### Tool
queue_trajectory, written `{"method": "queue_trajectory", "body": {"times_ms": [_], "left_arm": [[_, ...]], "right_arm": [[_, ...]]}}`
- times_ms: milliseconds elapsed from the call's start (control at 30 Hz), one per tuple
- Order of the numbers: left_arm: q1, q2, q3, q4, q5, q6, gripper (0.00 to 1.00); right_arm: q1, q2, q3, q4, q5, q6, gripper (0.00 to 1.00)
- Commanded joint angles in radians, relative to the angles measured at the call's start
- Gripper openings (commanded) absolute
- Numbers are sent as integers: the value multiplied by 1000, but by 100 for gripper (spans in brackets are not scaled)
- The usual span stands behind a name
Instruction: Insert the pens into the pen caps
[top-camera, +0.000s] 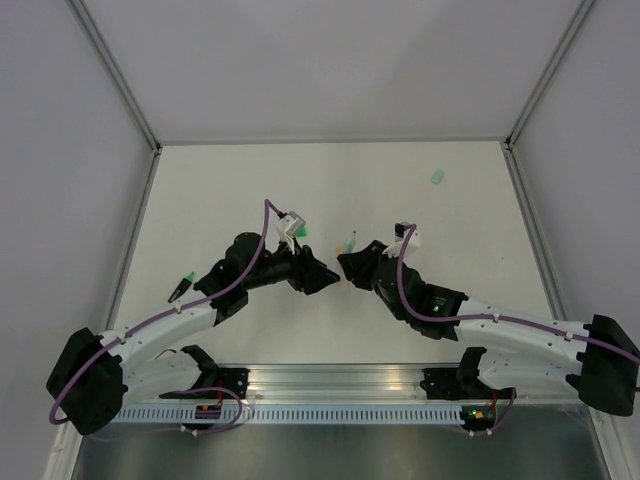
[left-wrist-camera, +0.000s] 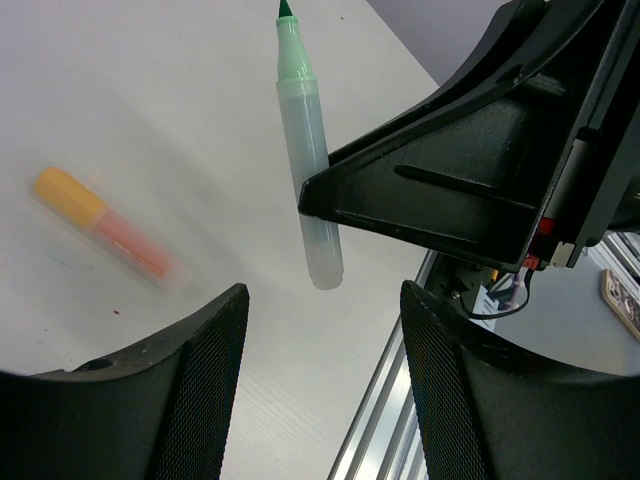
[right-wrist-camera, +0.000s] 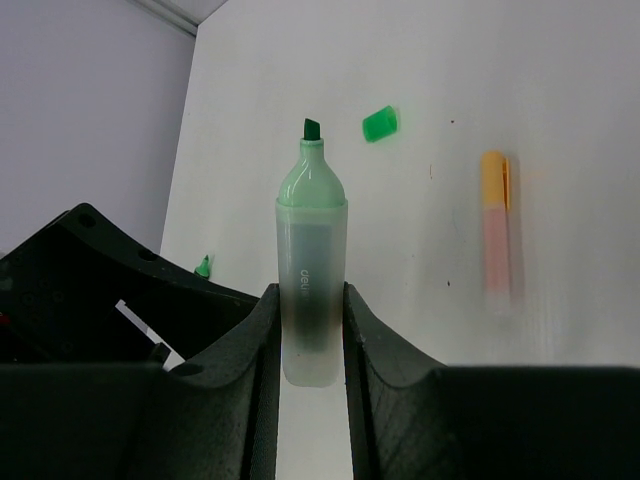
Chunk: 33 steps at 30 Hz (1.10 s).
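My right gripper (top-camera: 348, 262) (right-wrist-camera: 310, 305) is shut on the pale mint green pen (right-wrist-camera: 311, 250), upright with its green tip uncapped; the pen also shows in the top view (top-camera: 349, 241) and the left wrist view (left-wrist-camera: 303, 150). My left gripper (top-camera: 327, 276) (left-wrist-camera: 322, 335) is open and empty, facing the right one just below the pen's bottom end. The orange pen (left-wrist-camera: 105, 225) (right-wrist-camera: 494, 225) lies on the table beneath the grippers. A green cap (right-wrist-camera: 380, 123) (top-camera: 302, 233) lies near the left wrist. Another green cap (top-camera: 436, 177) lies far right. The dark pen with a green tip (top-camera: 183, 286) lies left. No orange cap shows separately.
The white table (top-camera: 330, 190) is walled on three sides by grey panels. An aluminium rail (top-camera: 340, 385) with the arm bases runs along the near edge.
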Motion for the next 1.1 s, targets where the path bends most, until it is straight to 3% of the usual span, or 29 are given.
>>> {"method": "queue_trajectory", "body": {"times_ms": [0,233,433,533,600,633,700,733,767,900,1067], "left_arm": [[-6,7,32,26,-23,28,67],[-4,14,22,58,-4,-3,61],[-4,-9,18,60,-27,-12,30],[-4,-32,6,81,0,-18,2],[-4,-52,-2,101,28,-25,2],[-4,-60,-7,113,63,-32,2],[-4,-75,-24,158,100,-46,2],[-4,-91,-28,173,139,-63,2],[-4,-97,-37,192,161,-72,2],[-4,-111,-60,313,272,-129,2],[-6,-100,-90,460,405,-224,2]], "right_arm": [[17,0,57,43,38,18,0],[69,36,75,80,40,22,0],[101,62,101,80,52,13,0],[107,53,92,104,43,-13,4],[106,40,82,124,46,-36,14],[106,33,74,135,47,-62,28],[107,-1,45,178,52,-105,39],[107,-15,36,191,67,-138,50],[106,-44,11,213,70,-163,53],[106,-99,-56,396,3,-295,56],[106,-154,-135,540,-133,-382,47]]}}
